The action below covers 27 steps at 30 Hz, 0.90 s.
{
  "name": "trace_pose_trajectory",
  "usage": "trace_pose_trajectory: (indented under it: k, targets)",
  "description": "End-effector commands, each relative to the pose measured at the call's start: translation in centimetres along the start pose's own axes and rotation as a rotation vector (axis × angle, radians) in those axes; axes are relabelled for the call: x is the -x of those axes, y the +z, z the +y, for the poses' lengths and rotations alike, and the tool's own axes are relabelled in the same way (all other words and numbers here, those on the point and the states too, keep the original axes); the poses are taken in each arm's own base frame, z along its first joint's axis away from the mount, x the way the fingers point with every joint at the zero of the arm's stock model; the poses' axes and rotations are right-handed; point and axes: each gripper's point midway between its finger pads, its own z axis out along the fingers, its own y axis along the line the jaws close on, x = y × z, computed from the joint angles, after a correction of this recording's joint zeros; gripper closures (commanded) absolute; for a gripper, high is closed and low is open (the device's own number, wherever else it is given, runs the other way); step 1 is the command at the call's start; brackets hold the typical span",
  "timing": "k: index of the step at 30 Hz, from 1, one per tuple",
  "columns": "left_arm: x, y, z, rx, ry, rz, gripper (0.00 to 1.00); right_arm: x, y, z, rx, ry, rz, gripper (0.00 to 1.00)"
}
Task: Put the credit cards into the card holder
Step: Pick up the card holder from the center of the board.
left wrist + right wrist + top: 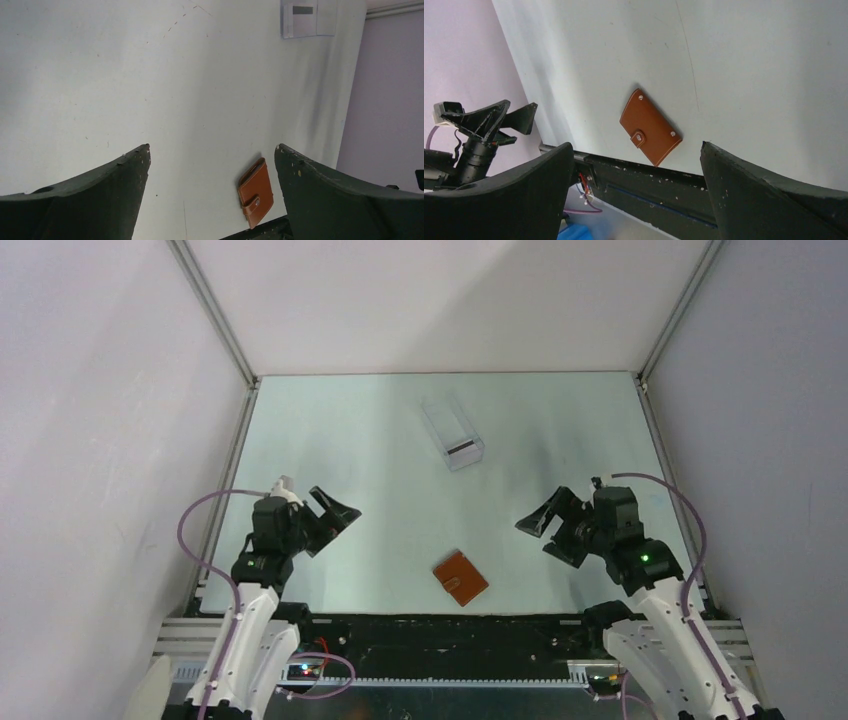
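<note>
Checking top view: card holder [460,578] lies closed on the desk [350,440] near the front edge, between the two arms. Credit cards [460,449] sit in a clear box [445,422] further back, well apart. Left jaws and right jaws are spread wide, gripping nothing. Left wrist: I see the holder framed between gaping jaws, untouched. Right wrist: same, holder flat, snap tab up.

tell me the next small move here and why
Probably bring the open right gripper down to the card holder and unsnap it: it lies closed near the front edge, nearer that arm, while the credit cards sit in the clear box farther back.
</note>
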Motion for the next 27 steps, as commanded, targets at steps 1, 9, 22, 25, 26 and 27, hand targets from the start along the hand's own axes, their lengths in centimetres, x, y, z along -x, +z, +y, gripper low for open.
trace_pose_trajectory:
  k: [1, 9, 22, 25, 26, 27]
  targets:
    - [-0.2, 0.0, -0.6, -0.035, 0.028, 0.031, 0.02, -0.5, 0.6, 0.6, 0.004, 0.011, 0.014, 0.0]
    - [-5.3, 1.9, 0.9, 0.028, -0.005, 0.26, 0.02, -4.3, 1.4, 0.9, -0.025, -0.022, 0.152, 0.0]
    - [-16.5, 4.3, -7.1, -0.014, 0.21, 0.662, 0.04, -10.0, 2.7, 0.2, -0.097, 0.004, 0.352, 0.03]
    - [-17.6, 5.2, -7.5, -0.003, 0.227, 0.707, 0.09, -11.1, 4.0, -0.6, -0.111, 0.038, 0.39, 0.06]
    - [-17.6, 5.3, -7.4, 0.0, 0.235, 0.71, 0.09, -11.3, 4.2, -0.7, -0.117, 0.057, 0.4, 0.07]
    - [-17.7, 5.7, -7.2, 0.01, 0.24, 0.712, 0.1, -11.5, 4.9, -1.0, -0.125, 0.067, 0.407, 0.09]
